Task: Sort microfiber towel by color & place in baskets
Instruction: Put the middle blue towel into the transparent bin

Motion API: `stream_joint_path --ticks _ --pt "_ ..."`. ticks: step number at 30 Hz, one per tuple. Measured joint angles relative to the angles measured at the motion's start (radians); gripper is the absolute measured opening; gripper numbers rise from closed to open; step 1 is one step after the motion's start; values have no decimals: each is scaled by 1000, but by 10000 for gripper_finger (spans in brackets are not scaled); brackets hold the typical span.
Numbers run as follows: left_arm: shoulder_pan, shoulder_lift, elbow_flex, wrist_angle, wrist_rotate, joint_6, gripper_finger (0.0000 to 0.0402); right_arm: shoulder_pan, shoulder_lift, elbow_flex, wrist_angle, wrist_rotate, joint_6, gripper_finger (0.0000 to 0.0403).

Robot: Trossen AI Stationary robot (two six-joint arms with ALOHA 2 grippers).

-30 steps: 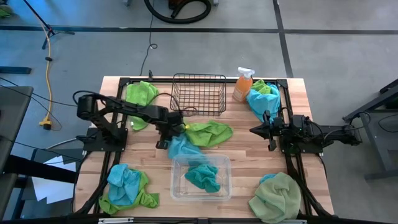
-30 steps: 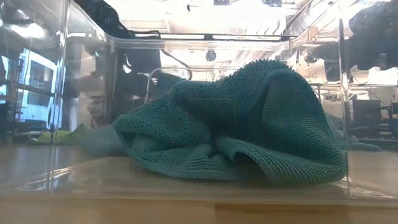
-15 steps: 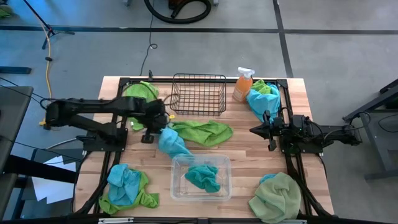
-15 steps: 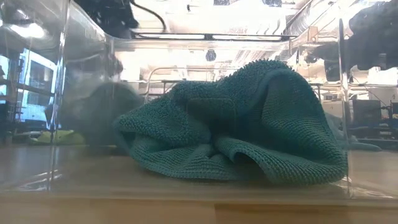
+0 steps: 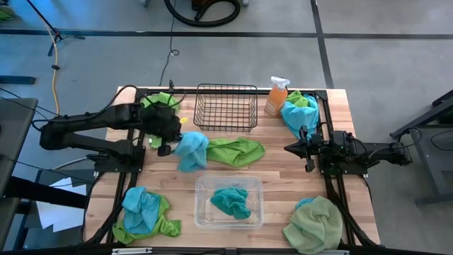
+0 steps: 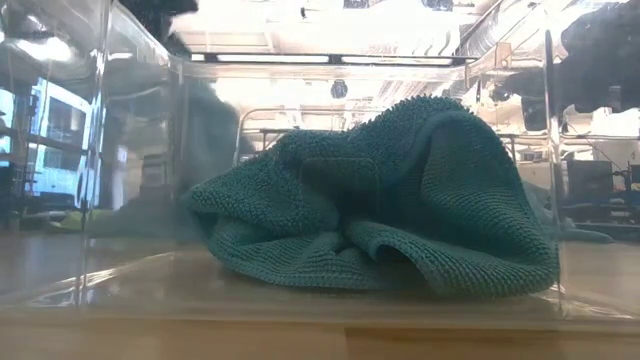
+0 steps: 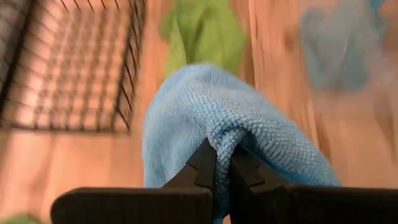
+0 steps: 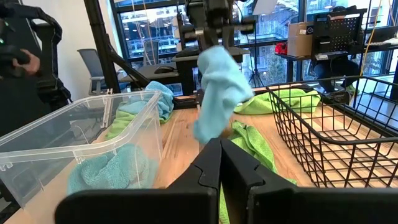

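My left gripper is raised over the table's left middle, shut on a light blue microfiber towel. The towel shows hanging in the right wrist view. The black wire basket stands at the far middle. The clear tub sits at the near middle with a teal towel lying on its floor. A lime green towel lies flat between the two baskets. My right gripper waits shut at the right side. My left gripper pinches a bunched fold at the top of the blue towel between its two fingers. The fingers slant downward from the table's left side. The towel hangs below them in a loose bundle, and its lower end appears lifted off the table.
An orange spray bottle stands right of the wire basket, beside blue and green towels. A blue-and-green pile lies near left, a sage green towel near right, a lime towel far left.
My left gripper has risen and drawn back toward the table's left and far edges, staying shut on the blue towel. The towel, which trailed along the table toward the tub, has been lifted up and now hangs bunched below the fingers.
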Motion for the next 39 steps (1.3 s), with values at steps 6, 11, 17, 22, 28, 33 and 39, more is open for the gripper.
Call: stream_joint_path --ticks 6,11,17,22,28,33,39 --pt "0 0 102 149 -5 -6 0 0 0 0 0 0 0 0" --pt "6 -1 150 357 -8 -30 0 0 0 0 0 0 0 0" --pt "5 -2 151 613 15 -114 0 0 0 0 0 0 0 0" --pt "3 -1 151 650 15 -121 0 0 0 0 0 0 0 0" --pt "-2 -1 151 654 16 -153 0 0 0 0 0 0 0 0" --pt "-52 29 150 770 64 -144 0 0 0 0 0 0 0 0" --pt "-138 114 150 908 72 -111 0 0 0 0 0 0 0 0"
